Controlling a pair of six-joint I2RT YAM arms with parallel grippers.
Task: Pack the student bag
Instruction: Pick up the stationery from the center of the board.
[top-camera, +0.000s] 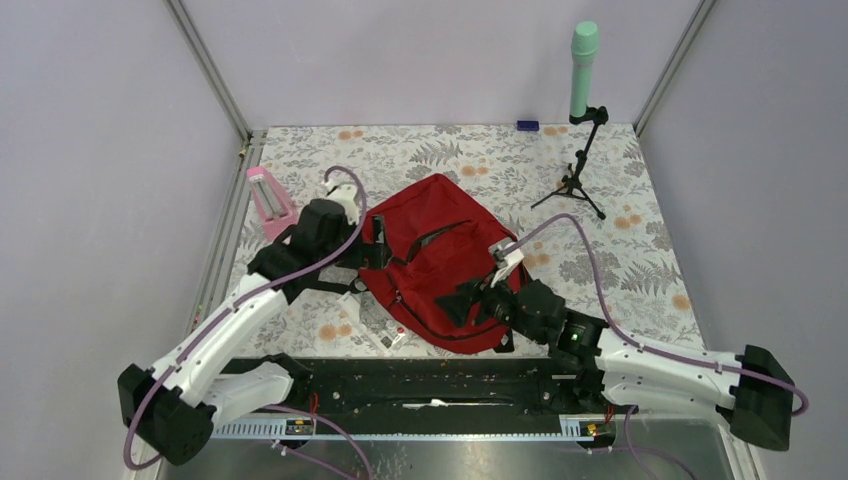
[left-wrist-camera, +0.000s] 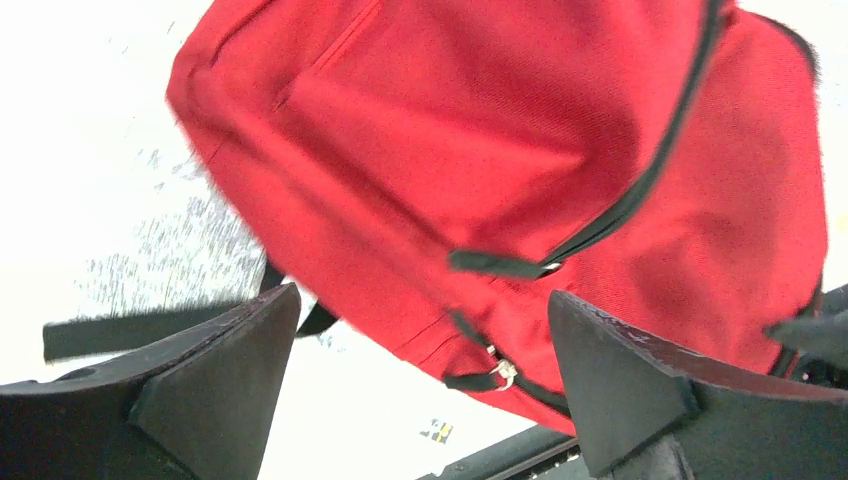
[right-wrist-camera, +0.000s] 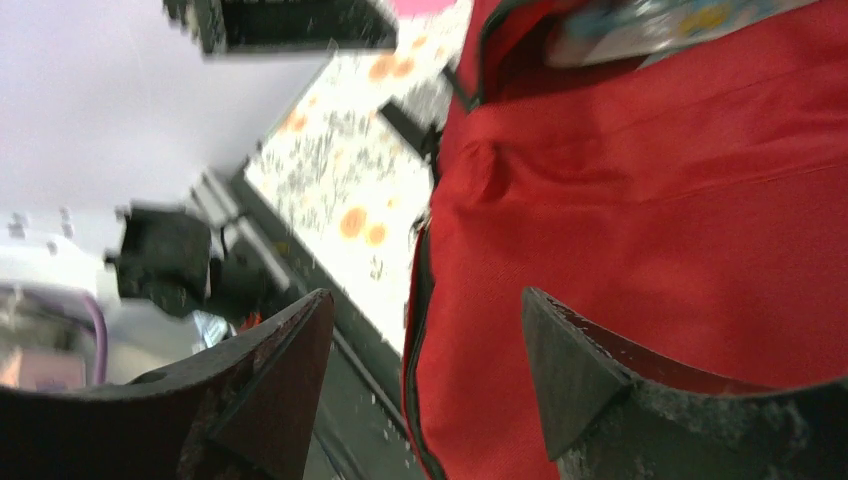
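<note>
Your left claw (left-wrist-camera: 422, 295) hangs spread wide and empty at the left edge of the student bag (top-camera: 432, 215), which lies in the middle of the table (top-camera: 620, 250) with its zip apparently gaping. Take opposite lips of that opening before loading. Your right claw (right-wrist-camera: 425, 295), also spread and empty, sits at the bag's near-right corner.

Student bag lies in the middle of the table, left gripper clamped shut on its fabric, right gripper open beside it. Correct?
Not quite. The left gripper is not shut on the student bag: the left wrist view shows its fingers spread wide, gripping nothing, with the red fabric beyond them. The rest holds: the bag lies in the middle of the table, and the right gripper is open beside it.
</note>
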